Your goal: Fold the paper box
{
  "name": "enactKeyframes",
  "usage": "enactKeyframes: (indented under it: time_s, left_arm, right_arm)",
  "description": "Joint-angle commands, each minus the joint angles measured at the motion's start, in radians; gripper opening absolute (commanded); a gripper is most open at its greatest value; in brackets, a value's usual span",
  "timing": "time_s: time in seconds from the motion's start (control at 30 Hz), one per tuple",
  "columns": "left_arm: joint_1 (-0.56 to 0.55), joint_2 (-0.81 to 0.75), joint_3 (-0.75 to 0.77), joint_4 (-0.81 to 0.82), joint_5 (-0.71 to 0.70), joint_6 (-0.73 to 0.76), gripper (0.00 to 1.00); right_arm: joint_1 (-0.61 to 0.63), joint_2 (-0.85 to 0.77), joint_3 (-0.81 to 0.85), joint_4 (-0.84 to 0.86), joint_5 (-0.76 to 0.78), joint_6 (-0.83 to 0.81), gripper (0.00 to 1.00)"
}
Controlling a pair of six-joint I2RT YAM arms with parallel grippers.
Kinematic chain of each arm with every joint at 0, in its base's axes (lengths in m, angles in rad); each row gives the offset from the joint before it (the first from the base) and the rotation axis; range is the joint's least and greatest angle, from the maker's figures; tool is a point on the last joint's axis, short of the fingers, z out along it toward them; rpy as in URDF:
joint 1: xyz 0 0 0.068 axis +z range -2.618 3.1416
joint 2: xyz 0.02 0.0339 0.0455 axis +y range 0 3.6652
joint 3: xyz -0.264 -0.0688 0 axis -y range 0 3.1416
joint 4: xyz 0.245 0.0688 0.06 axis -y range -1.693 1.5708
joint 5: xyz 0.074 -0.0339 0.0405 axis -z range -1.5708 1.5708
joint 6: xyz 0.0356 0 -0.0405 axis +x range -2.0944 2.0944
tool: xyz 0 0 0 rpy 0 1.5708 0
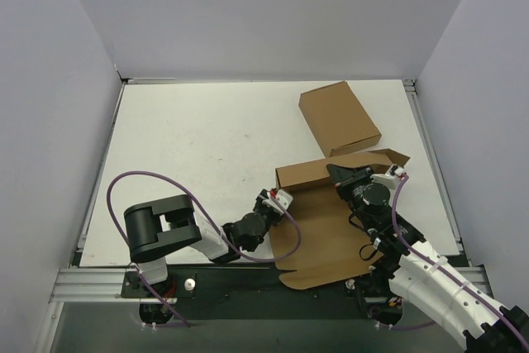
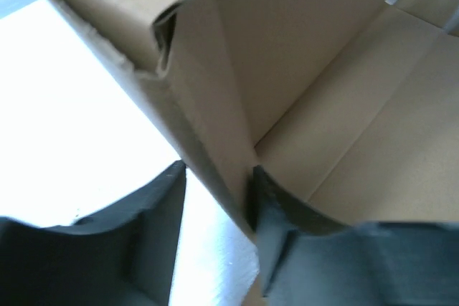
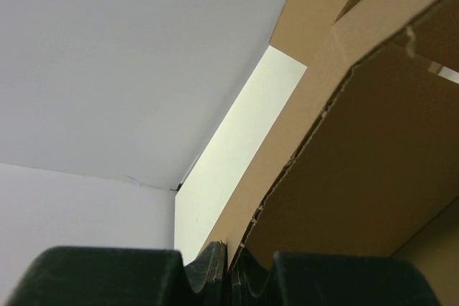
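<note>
A flat-lying brown kraft cardboard paper box (image 1: 326, 233), die-cut with creased panels and flaps, sits at the lower right of the white tabletop (image 1: 198, 146) in the overhead view. Its far panel is raised upright, and its near edge reaches the frame where the arms are mounted.

The right gripper (image 1: 340, 173) is at the top of that raised panel. The right wrist view shows its black fingers (image 3: 208, 274) pressed together on the thin cardboard edge, pinching it.

The left gripper (image 1: 278, 197) is at the box's left side, by the corner of the raised panel. In the left wrist view its jaws stand apart astride an upright side flap. One finger (image 2: 323, 263) is against the inner face and the other (image 2: 136, 241) is outside, where a sliver of white tabletop shows between it and the cardboard.

A compact, closed brown cardboard carton (image 1: 339, 117) lies in the upper right, just beyond the raised panel and apart from it. White walls (image 1: 273, 14) enclose the scene.
</note>
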Motion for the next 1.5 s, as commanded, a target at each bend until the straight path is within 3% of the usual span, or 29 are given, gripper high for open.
enactKeyframes:
  time_s: [0.0,0.2,0.4,0.57,0.7,0.8,1.07,1.13,1.37,1.47]
  left_arm:
    - [0.005,-0.015,0.038,0.136,-0.059,0.049,0.38]
    - [0.005,-0.03,0.018,0.134,-0.069,0.08,0.2]
    - [0.063,-0.136,-0.013,-0.02,0.009,-0.006,0.15]
    - [0.103,-0.225,-0.069,-0.061,0.146,-0.001,0.15]
    - [0.21,-0.297,-0.033,-0.305,0.311,-0.085,0.15]
    - [0.262,-0.332,-0.011,-0.433,0.361,-0.09,0.15]
    - [0.373,-0.354,0.121,-0.815,0.421,-0.194,0.15]
    - [0.405,-0.356,0.139,-0.852,0.451,-0.219,0.15]
    - [0.469,-0.365,0.17,-0.961,0.551,-0.238,0.15]
    - [0.473,-0.374,0.191,-1.002,0.585,-0.225,0.15]
  right_arm:
    - [0.004,0.02,0.002,-0.157,0.004,-0.05,0.0]
    - [0.01,0.025,0.008,-0.155,0.001,-0.039,0.01]
    - [0.022,0.028,0.037,-0.17,0.012,-0.091,0.22]
    - [0.024,0.019,0.036,-0.164,0.018,-0.091,0.47]
    - [0.035,0.033,0.055,-0.167,0.007,-0.128,0.66]
    - [0.062,0.017,0.083,-0.19,0.012,-0.155,0.74]
    - [0.177,0.029,0.21,-0.316,-0.151,-0.277,0.8]
    - [0.216,0.034,0.252,-0.364,-0.185,-0.294,0.87]
    - [0.277,0.03,0.362,-0.488,-0.333,-0.362,0.89]
    - [0.277,0.046,0.463,-0.548,-0.346,-0.497,0.89]
